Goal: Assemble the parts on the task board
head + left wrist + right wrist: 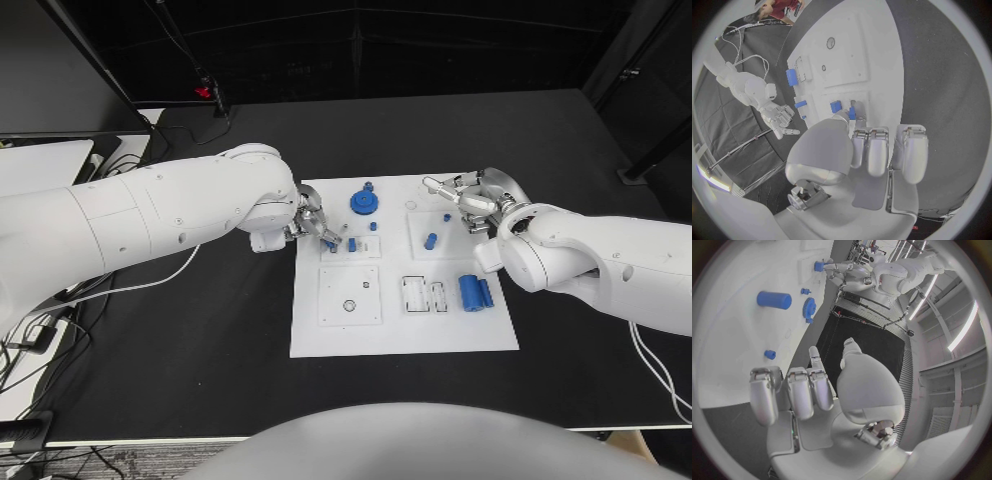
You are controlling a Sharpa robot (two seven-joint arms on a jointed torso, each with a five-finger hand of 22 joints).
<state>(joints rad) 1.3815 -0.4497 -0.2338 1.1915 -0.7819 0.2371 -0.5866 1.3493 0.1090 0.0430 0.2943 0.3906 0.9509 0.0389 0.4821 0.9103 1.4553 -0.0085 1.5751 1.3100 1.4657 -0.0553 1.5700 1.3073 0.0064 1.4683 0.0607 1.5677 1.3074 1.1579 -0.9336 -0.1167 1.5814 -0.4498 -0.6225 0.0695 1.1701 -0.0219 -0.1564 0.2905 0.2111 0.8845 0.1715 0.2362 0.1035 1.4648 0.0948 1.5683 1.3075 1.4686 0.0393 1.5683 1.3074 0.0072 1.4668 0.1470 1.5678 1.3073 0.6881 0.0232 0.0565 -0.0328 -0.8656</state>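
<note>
Nearest on the board (404,335) lies bare white plate. Just above it comes a row of seats: a square plate with a round hole (349,304) on the left, two slots (423,294) in the middle, and a big blue cylinder (475,292) on its side at the right. The cylinder is not in any seat, so I judge that it waits there for its turn.

Farther on, both robot hands work at the far half of the board. The left robot hand (313,226) reaches in from the board's left edge. In the left wrist view its thumb and one finger seem to pinch a small blue peg (852,113) over the block with small holes, beside another blue piece (836,106). The grip is at the tips, probably so that the peg can go down straight into a hole. The other fingers (877,155) are curled back, out of the way.

The right robot hand (473,205) hovers over the right far corner. Its fingers are apart and it holds nothing; I judge that it is kept ready near a short blue peg (430,240).

Farthest lies the blue gear (365,203). The black tabletop (173,350) carries the board.
</note>
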